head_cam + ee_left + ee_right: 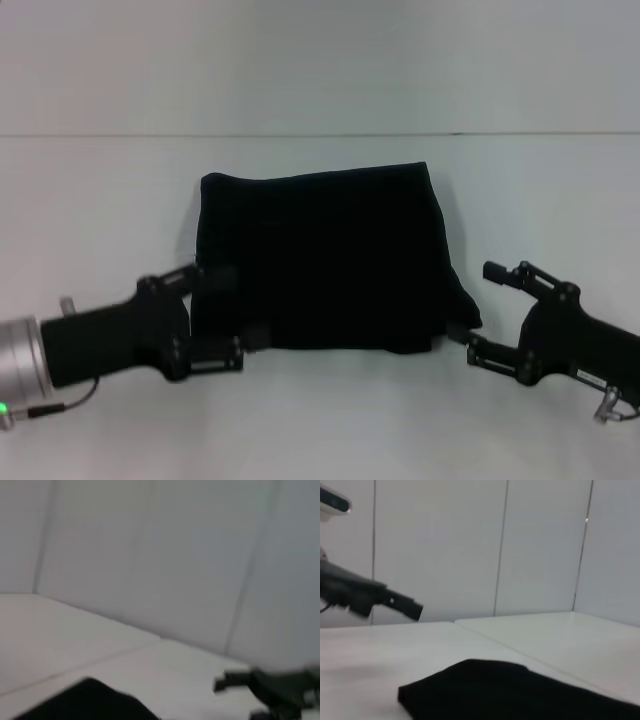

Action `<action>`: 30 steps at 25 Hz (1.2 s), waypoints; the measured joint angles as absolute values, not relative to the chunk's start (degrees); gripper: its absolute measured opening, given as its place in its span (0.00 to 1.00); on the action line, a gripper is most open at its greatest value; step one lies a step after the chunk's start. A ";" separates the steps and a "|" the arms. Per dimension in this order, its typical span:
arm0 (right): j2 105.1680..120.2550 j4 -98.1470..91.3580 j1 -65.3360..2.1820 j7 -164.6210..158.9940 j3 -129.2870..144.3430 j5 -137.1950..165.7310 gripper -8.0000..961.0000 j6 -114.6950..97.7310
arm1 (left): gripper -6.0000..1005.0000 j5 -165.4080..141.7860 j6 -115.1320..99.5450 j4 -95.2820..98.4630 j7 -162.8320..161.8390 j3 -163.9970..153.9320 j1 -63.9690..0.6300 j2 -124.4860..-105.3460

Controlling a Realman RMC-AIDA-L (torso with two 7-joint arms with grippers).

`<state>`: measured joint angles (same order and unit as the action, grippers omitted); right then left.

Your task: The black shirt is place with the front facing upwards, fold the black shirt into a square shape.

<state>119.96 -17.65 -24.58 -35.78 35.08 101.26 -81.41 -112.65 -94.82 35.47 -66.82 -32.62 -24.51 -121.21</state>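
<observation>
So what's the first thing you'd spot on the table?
The black shirt, folded into a chunky block in the middle of the white table. Next, the left gripper open at its near left corner, and the right gripper open just off its near right corner.

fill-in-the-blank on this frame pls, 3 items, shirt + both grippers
1. The black shirt lies on the white table, already ____ into a compact block.
2. The left gripper is at the shirt's near-____ corner.
3. The right gripper has its jaws ____.

Answers: folded; left; open
</observation>
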 joint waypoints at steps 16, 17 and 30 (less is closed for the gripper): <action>119.88 -15.37 -21.28 -35.00 35.12 103.70 0.92 -78.98 | 0.93 -116.93 -89.17 34.58 -59.91 -34.70 -20.00 -123.81; 119.87 -15.38 -21.30 -35.00 35.12 103.70 0.92 -79.09 | 0.93 -116.74 -89.38 34.56 -59.87 -34.54 -19.94 -123.78; 119.97 -15.38 -21.63 -35.17 35.17 103.59 0.92 -80.24 | 0.93 -116.44 -91.07 34.54 -59.84 -34.16 -20.32 -123.91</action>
